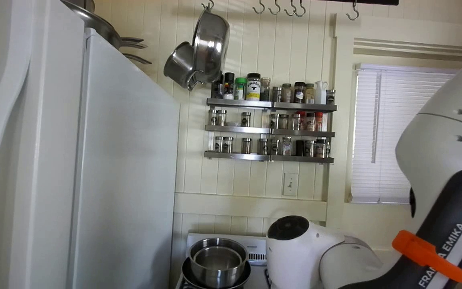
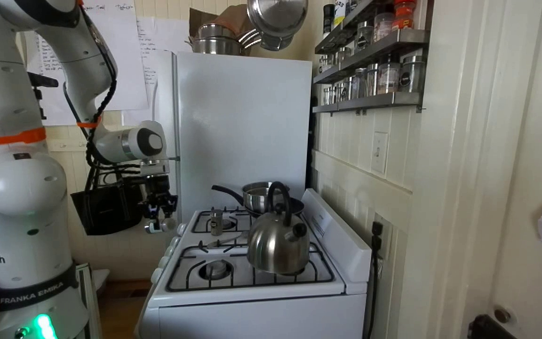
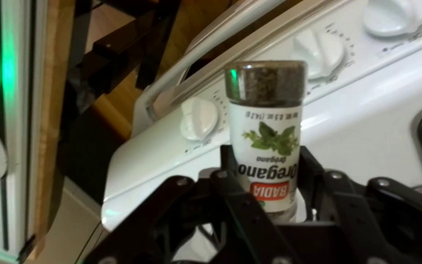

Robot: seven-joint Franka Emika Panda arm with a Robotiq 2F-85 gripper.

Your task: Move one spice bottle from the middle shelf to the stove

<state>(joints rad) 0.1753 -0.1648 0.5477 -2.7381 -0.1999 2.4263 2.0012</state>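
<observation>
My gripper (image 3: 266, 157) is shut on a spice bottle (image 3: 269, 132) with a clear base and a white Oregano label, which stands upside down in the wrist view. In an exterior view the gripper (image 2: 161, 212) holds the bottle (image 2: 157, 227) just off the stove's knob side; the bottle looks roughly sideways there. The white stove (image 2: 252, 301) also shows in the wrist view (image 3: 361, 154) behind the bottle, and partly in an exterior view (image 1: 256, 242). The middle shelf (image 1: 237, 129) holds several jars; it also shows here (image 2: 372, 56). The gripper is out of view in that wall-facing view.
On the stove stand a kettle (image 2: 278, 245), nested pots (image 1: 217, 273), a small spice jar (image 2: 216, 222) and a spoon (image 2: 226, 240). White knobs (image 3: 198, 119) line its front. The fridge (image 2: 243, 122) stands beyond. Pans (image 1: 211, 44) hang near the rack.
</observation>
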